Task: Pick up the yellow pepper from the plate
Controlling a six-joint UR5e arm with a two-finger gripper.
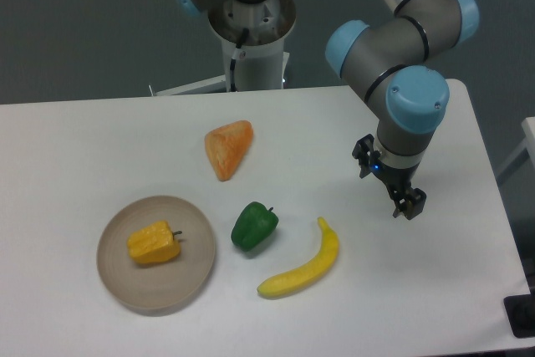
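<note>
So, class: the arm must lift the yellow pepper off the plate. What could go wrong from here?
1. The gripper is far right; a low path crosses the banana and green pepper and may knock them.
2. The yellow pepper is lobed, so fingers could slip.
3. Pressing down might tilt or slide the plate.

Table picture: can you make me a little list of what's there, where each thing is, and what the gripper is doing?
yellow pepper: lying on the plate, stem pointing right
plate: tan, round, near the table's front left
green pepper: on the table, just right of the plate
banana: on the table, right of the green pepper
orange wedge: on the table, behind the green pepper
gripper: far right of the table, holding nothing, away from the plate; open
</note>
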